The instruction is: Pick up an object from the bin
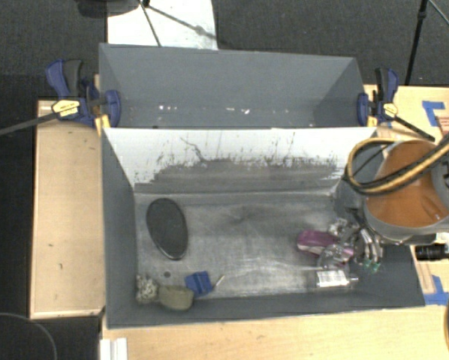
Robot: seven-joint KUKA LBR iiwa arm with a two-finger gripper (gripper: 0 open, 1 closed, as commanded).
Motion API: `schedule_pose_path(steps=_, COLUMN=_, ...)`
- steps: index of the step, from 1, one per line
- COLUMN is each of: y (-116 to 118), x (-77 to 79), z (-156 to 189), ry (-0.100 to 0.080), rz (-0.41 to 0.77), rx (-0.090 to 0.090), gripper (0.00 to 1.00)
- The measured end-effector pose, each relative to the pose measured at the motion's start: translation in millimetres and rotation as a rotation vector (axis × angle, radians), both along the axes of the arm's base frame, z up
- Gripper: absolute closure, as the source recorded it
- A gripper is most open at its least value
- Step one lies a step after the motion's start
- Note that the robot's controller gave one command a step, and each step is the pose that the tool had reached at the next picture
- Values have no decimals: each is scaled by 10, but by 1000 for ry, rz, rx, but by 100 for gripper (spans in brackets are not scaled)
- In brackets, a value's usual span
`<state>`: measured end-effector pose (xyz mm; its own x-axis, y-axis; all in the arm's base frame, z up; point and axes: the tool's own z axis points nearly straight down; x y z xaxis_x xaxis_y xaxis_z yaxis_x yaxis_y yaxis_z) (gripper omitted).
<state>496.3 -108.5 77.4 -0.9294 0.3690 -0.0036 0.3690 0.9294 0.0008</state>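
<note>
1. Hanging low at about 4 o'clock on the floor of the bin (pixel 232 152), the gripper (pixel 346 250) is close to the right wall and not far from the front wall. The arm's orange cover (pixel 408 190) stands above the right rim at 3 o'clock.
2. I cannot tell how far the claw is open, or whether it has hold of anything.
3. A purple oblong thing (pixel 313 240) lies at 9 o'clock of the gripper. It is touching the gripper or just beside it; I cannot tell which.
4. A small white and silver piece (pixel 332 279) lies at 6 o'clock of the gripper, near the front wall.
5. The open room is to the gripper's 9 and 10 o'clock: bare grey floor from beyond the purple thing across the middle and up to the back wall.
6. A black flat oval (pixel 167 228) lies at 9 o'clock on the floor, near the left wall and well apart from the gripper.
7. In the front left corner, at 7 o'clock, 3 small things lie close together: a speckled lump (pixel 144 289), a beige stone-like piece (pixel 176 298) and a blue piece (pixel 198 283).
</note>
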Motion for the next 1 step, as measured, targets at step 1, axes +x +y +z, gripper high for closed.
schedule_pose_path(steps=1, y=23, x=29, z=1478, ry=-6, rz=29, rx=-1, gripper=100)
